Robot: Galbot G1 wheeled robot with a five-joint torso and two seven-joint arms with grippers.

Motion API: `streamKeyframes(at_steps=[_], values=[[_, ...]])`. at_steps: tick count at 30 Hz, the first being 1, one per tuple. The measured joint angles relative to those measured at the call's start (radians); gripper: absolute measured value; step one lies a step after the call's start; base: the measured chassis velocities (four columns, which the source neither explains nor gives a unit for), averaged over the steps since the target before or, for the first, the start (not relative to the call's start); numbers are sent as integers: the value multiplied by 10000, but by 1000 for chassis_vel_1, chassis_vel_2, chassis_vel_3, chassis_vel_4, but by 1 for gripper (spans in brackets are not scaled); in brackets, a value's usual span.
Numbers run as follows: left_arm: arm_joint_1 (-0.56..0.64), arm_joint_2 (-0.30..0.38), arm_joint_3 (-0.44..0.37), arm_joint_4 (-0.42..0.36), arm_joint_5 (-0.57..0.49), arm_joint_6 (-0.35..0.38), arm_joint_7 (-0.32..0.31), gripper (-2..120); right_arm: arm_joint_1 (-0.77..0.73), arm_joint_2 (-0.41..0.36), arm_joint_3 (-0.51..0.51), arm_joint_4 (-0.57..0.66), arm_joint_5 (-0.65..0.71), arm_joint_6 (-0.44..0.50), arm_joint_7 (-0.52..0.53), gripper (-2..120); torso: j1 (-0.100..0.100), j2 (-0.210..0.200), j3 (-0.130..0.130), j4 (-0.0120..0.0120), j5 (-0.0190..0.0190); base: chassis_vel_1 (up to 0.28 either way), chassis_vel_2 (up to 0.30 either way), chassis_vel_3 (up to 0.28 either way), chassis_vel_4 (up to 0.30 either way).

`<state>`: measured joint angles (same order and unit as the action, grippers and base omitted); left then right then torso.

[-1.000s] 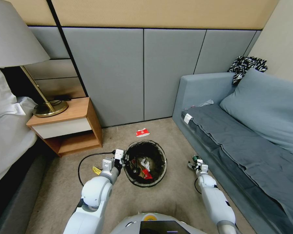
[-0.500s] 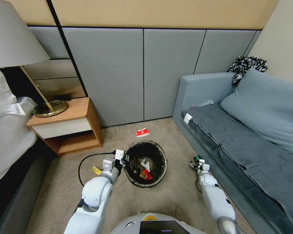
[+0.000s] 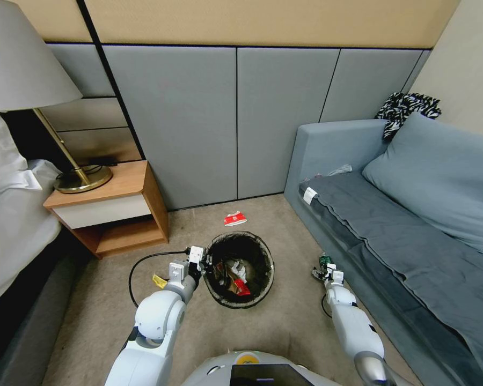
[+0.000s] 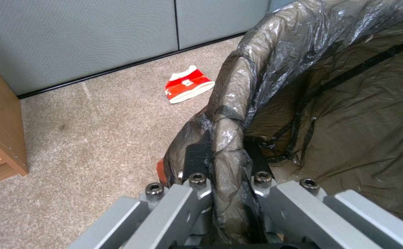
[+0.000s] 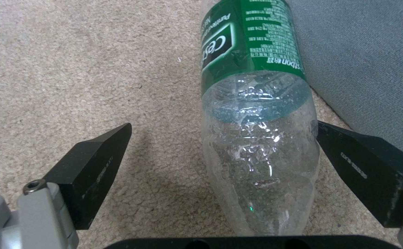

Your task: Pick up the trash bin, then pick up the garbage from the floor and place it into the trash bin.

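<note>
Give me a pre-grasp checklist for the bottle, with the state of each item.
1. Right gripper open around the bottle: ok.
2. Bottle centred between the jaws: not ok, it sits against the sofa-side finger.
3. Sofa clear of that finger: cannot tell.
4. Left gripper shut on the bin rim: ok.
5. Bin mouth open for the drop: ok.
6. Other litter left: red carton on the floor.

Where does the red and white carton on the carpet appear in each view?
Head view: the red and white carton lies on the carpet between the wall and the trash bin.
Left wrist view: the carton lies beyond the bin's bagged rim.
Right wrist view: not in it.
Shared landmark: the bin's rim.
</note>
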<state>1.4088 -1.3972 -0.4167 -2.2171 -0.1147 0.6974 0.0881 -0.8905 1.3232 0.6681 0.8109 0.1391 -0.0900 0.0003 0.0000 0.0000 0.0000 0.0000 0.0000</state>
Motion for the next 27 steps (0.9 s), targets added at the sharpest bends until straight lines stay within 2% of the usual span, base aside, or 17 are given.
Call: streamKeyframes(at_steps=[5, 7, 9, 11, 13, 15, 16, 20, 27], values=[[-7, -1, 0, 14, 0, -3, 0, 1, 12, 0, -1, -27, 0, 3, 1, 100, 0, 0, 0, 0, 0, 0, 0, 0, 0], [-29, -2, 0, 49, -2, -16, 0, 1, 42, -1, -1, -100, 2, 16, 1, 92, 0, 0, 0, 0, 0, 0, 0, 0, 0], [-31, -3, 1, 53, -2, -17, 0, 1, 44, -1, -1, -109, 4, 19, 1, 91, 0, 0, 0, -1, 0, 0, 0, 0, 0], [-61, -3, 2, 88, -9, -23, 0, 1, 51, 8, 2, -142, 34, 37, -2, 78, 0, 0, 0, -1, -1, 0, 0, 0, 0], [-65, -3, 3, 93, -10, -24, 1, 1, 50, 11, 4, -143, 40, 38, -6, 74, 0, 0, 0, -1, -1, 0, 0, 0, 0], [-77, -13, 6, 112, -11, -38, 0, 1, 3, 25, 6, -125, 57, 55, -27, 62, 0, 0, 0, 0, 0, 0, 0, 0, 0], [-77, -13, 6, 112, -11, -38, 0, 1, 3, 25, 6, -125, 57, 55, -27, 62, 0, 0, 0, 0, 0, 0, 0, 0, 0], [-75, -42, 26, 113, -5, -48, 1, 1, -31, 25, 27, -133, 79, 117, -38, 44, 0, 0, 0, 0, 0, 0, 0, 0, 0], [-27, -52, 38, 30, 25, -58, 0, 1, -166, 11, 96, -29, 122, 144, -68, 30, 0, 0, 0, -1, -1, 0, 0, 0, 0]])
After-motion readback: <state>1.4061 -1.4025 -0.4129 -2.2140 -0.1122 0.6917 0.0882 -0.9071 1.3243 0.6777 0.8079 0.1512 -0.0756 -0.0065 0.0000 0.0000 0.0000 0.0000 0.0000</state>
